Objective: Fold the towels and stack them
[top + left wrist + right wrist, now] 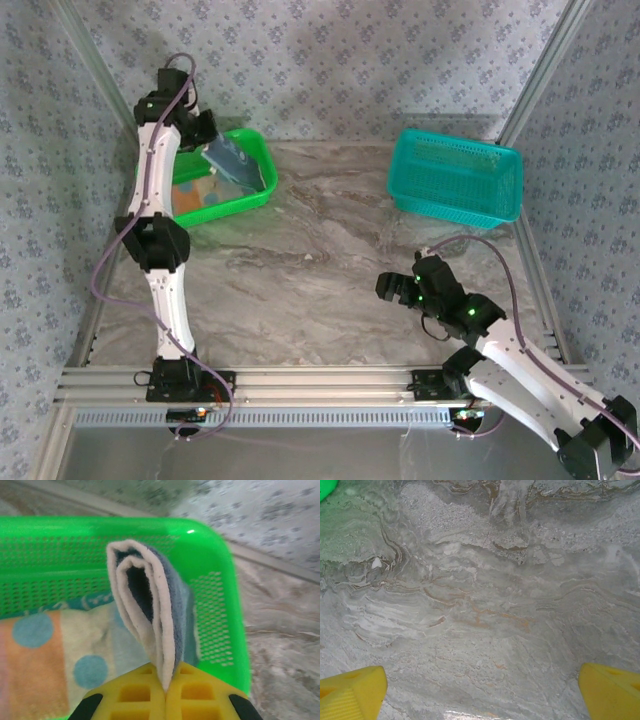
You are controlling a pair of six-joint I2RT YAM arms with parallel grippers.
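A slate-blue towel (155, 615) with a pale edge hangs in a fold over the green basket (220, 580). My left gripper (169, 682) is shut on its upper edge. In the top view this towel (235, 160) dangles from the left gripper (210, 138) above the green basket (258, 145) at the back left. A light blue towel with orange and cream bands and blue dots (45, 655) lies on the basket's floor (200, 195). My right gripper (393, 288) hovers open over the bare marble table (480, 605), with its yellow fingertips (352, 692) wide apart.
A teal mesh basket (455, 175) stands at the back right of the marble table (320, 280). An aluminium frame rail (300, 385) runs along the near edge. Patterned walls enclose the back and sides.
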